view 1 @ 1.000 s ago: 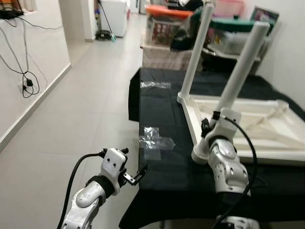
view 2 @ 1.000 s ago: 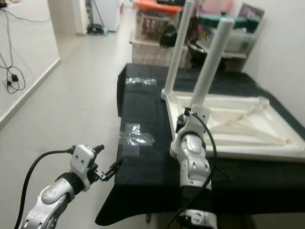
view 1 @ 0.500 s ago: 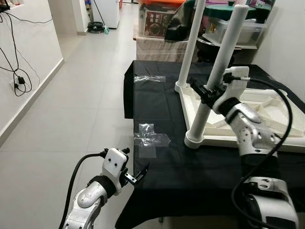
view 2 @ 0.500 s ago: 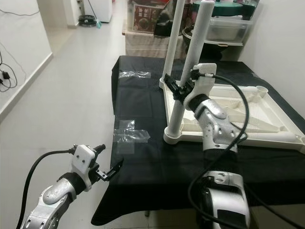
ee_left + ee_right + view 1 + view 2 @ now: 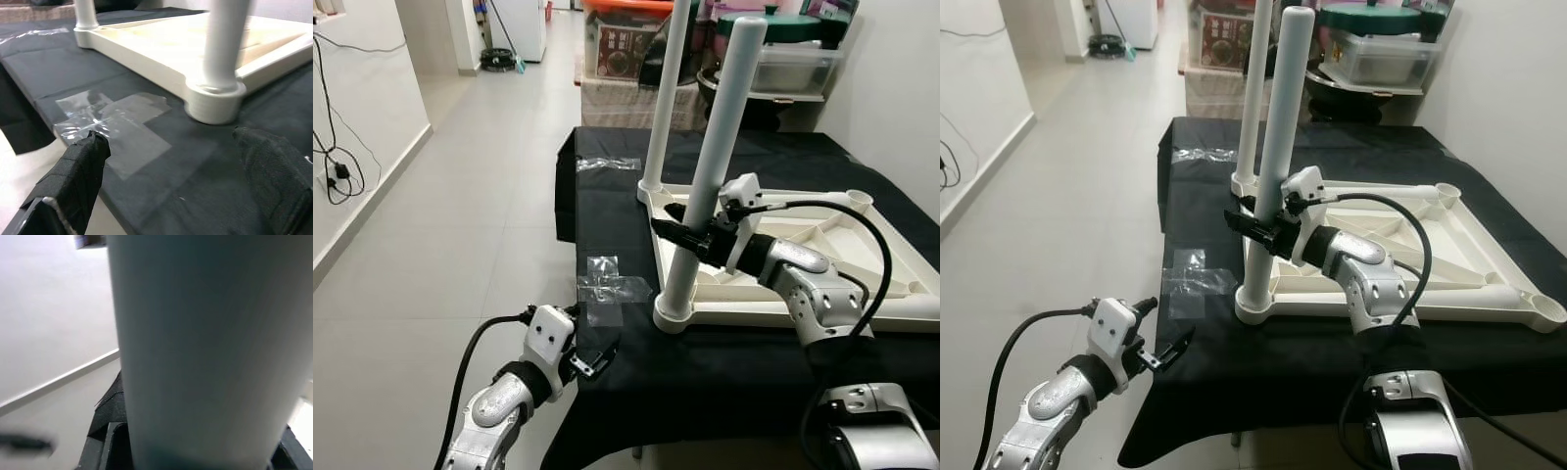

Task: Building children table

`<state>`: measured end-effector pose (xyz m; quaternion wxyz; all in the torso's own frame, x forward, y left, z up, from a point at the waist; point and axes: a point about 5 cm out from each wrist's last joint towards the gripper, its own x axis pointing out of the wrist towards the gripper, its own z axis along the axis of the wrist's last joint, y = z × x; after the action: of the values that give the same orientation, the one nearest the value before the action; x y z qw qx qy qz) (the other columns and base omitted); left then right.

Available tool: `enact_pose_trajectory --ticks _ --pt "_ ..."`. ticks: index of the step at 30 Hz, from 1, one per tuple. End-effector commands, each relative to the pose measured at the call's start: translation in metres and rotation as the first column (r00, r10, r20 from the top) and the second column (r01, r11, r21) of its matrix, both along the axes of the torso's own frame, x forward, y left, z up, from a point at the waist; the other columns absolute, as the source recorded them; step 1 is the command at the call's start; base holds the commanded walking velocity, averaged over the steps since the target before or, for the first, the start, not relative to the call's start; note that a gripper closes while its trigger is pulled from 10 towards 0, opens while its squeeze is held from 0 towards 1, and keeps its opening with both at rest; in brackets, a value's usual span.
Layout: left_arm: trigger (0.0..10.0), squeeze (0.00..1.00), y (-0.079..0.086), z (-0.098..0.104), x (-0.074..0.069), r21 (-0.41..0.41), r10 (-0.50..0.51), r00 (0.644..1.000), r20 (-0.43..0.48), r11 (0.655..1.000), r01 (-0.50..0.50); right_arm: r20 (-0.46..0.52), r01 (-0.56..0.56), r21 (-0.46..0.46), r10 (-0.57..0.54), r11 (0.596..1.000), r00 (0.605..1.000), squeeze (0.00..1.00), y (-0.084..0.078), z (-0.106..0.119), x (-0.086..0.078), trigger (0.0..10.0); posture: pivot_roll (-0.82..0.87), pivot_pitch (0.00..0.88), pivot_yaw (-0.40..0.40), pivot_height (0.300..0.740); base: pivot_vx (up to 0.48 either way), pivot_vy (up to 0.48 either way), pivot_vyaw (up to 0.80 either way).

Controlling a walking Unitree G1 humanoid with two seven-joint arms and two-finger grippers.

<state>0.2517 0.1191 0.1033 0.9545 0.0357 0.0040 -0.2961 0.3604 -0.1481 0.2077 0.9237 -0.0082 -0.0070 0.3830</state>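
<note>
While I am clamping the right gripper [image 5: 677, 231] around the near leg [image 5: 710, 166], its fingers are closing on the lower part of that white tube at centre frame. I am judging the leg stiff, light and smooth, so a low hold near its socket is looking safest against slipping. The upturned tabletop [image 5: 822, 245] is lying on the black-covered desk [image 5: 705, 372], centre right. The left gripper [image 5: 592, 360] is hanging with fingers spread and empty at lower left, by the tape [image 5: 607, 289].
</note>
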Motion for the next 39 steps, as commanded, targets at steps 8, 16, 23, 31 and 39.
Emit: enact_pose_trajectory --ticks 8,16,23,31,39 --pt "10.0 0.0 -0.006 -0.001 -0.003 -0.016 -0.019 1.0 -0.009 1.0 0.019 -0.208 0.88 -0.209 -0.899 0.426 0.386 0.0 -0.035 -0.082 -0.026 0.0 0.06 0.0 -0.101 0.74 0.0 0.0 0.0" --pt "10.0 0.0 -0.004 -0.001 -0.003 -0.014 -0.021 1.0 -0.011 1.0 0.021 -0.208 0.872 -0.214 -0.893 0.441 0.4 0.0 -0.02 -0.086 -0.038 0.0 0.06 0.0 -0.1 0.74 0.0 0.0 0.0" --pt "10.0 0.0 -0.007 -0.002 -0.002 -0.023 -0.024 1.0 -0.013 0.999 0.024 -0.145 0.778 -0.002 -0.77 0.629 0.622 1.0 -0.031 -0.026 0.006 10.0 0.05 0.0 -0.099 0.74 0.0 0.0 0.0" --pt "10.0 0.0 -0.006 -0.002 -0.003 -0.02 -0.029 0.999 -0.014 0.999 0.028 -0.04 0.403 0.136 -0.402 0.905 0.915 0.0 -0.023 0.018 0.008 10.0 0.05 0.0 -0.097 0.74 0.0 0.0 0.0" --pt "10.0 0.0 -0.007 -0.001 -0.002 -0.02 -0.034 0.999 -0.011 0.999 0.034 -0.008 -0.018 -0.002 0.018 1.0 1.0 0.0 -0.015 0.007 -0.005 2.8 0.06 0.0 -0.101 0.74 0.0 0.0 0.0"
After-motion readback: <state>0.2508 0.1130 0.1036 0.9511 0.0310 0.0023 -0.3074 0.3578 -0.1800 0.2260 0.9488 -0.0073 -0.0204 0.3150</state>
